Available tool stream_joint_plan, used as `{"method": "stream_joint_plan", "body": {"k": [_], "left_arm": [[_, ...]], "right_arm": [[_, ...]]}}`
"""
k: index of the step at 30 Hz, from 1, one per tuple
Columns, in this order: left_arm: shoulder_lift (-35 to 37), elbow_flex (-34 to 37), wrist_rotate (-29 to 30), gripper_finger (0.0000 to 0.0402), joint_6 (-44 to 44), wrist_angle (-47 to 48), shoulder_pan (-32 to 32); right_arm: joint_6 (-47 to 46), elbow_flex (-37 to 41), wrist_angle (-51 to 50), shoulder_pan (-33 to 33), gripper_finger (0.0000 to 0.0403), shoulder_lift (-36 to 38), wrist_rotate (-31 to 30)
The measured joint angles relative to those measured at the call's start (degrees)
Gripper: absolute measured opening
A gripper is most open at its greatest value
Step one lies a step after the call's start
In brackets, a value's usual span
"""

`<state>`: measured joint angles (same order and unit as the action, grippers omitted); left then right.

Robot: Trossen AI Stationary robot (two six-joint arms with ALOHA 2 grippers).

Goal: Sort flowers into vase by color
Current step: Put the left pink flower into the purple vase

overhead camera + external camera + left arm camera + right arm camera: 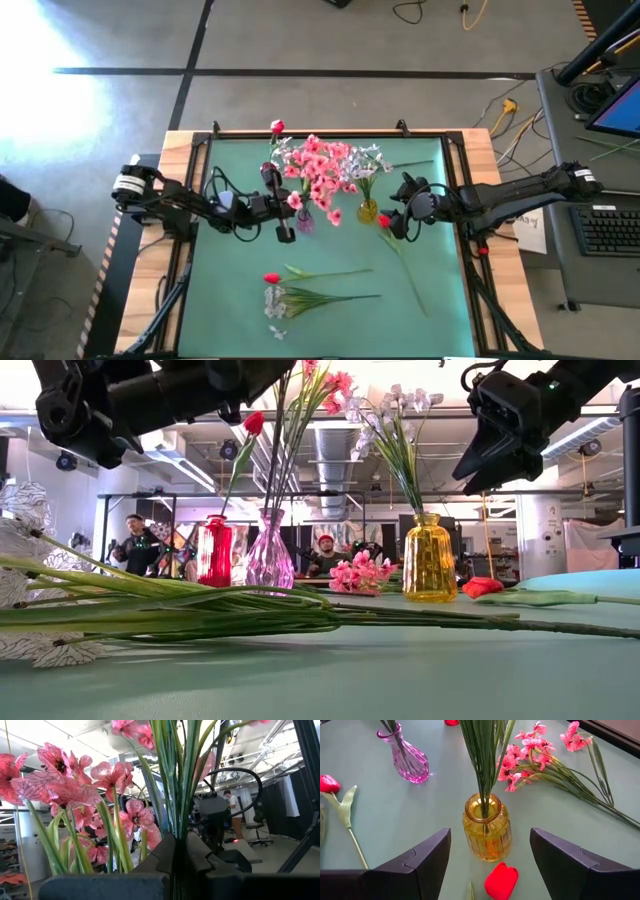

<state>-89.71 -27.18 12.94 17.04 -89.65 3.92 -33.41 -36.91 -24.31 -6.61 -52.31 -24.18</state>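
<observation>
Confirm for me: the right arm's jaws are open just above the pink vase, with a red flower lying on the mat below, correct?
Not quite. The right gripper hangs open over the yellow vase, not the pink vase, which stands off to one side. The right wrist view shows it. The red flower does lie on the mat below.
</observation>
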Motion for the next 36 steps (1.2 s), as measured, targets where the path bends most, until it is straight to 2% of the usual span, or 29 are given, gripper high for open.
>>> {"method": "stream_joint_plan", "body": {"k": [19,30,36], "left_arm": [[0.00,0.00,0.21,0.0003,-0.08,0.09,0.00],[0.02,0.33,0.34,0.0085,-1.09,0.11,0.02],[0.07,1.99,7.19,0.0120,-1.30,0.13,0.23]], "right_arm": [[0.44,0.00,0.80,0.00,0.0265,0.00,0.02],[0.45,0.00,0.80,0.00,0.0265,0.00,0.02],[0.46,0.00,0.80,0.00,0.0265,0.00,0.04]]}}
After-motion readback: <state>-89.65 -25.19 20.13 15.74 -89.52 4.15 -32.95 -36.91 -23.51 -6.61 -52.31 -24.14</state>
